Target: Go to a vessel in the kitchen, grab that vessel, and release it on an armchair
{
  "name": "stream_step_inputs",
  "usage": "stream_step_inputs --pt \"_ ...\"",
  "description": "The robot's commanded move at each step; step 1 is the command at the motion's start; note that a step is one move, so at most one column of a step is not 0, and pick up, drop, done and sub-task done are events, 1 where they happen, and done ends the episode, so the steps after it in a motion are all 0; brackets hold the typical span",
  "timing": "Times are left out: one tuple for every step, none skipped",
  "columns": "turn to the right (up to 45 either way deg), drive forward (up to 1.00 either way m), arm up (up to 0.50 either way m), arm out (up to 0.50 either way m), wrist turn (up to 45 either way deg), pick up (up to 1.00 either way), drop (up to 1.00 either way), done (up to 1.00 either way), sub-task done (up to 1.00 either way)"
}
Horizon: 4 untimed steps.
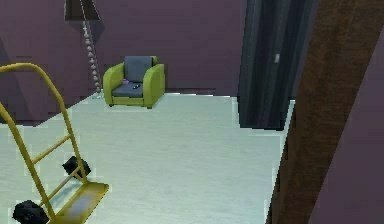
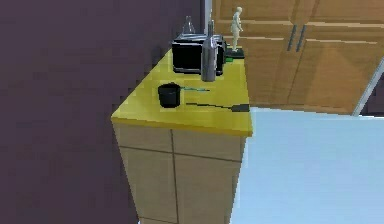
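Step in hand, as I judge it: the approach to the vessel is finished and the grab is due. The pot is not lifted yet.

Arm side view:
- Yellow-topped bench on pale wooden cupboards (image 2: 190, 120), at picture centre.
- Small dark round pot (image 2: 169, 95) stands upright on the bench top near its left edge. I take it for the task's vessel.
- Black long-handled spatula (image 2: 218, 104) lies flat at three o'clock from the pot, just beside it.
- Black box-shaped appliance (image 2: 186, 54) and tall grey metal cylinder (image 2: 210, 62) stand close together at twelve to one o'clock from the pot.
- Pale slender statuette (image 2: 237, 28) stands at the bench's far end.

Forward view:
- Lime-green armchair with a grey seat cushion (image 1: 134, 83) sits at eleven o'clock, across open pale floor.
- Yellow hand truck (image 1: 40, 150) stands at eight o'clock.
- Brown wooden post (image 1: 325, 120) stands at three o'clock.

Jaws: cannot tell whether they are released, clenched or grasping anything.

Next move calls for:
- Reaching out over the bench edge at the pot's height.
- Keeping clear of the spatula and the tall cylinder.
- Afterwards, a drive to the armchair, well apart from the bench, skirting the hand truck.
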Motion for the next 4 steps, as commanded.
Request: stream_step_inputs --pt "0.0 0.0 0.38 0.0 0.0 0.0 0.0 0.0 0.0" --pt "0.0 0.0 0.0 0.5 0.0 0.0 0.0 0.0 0.0" --pt "0.0 0.0 0.0 0.0 45.0 0.0 0.0 0.0 0.0" --pt "0.0 0.0 0.0 0.0 45.0 0.0 0.0 0.0 0.0"
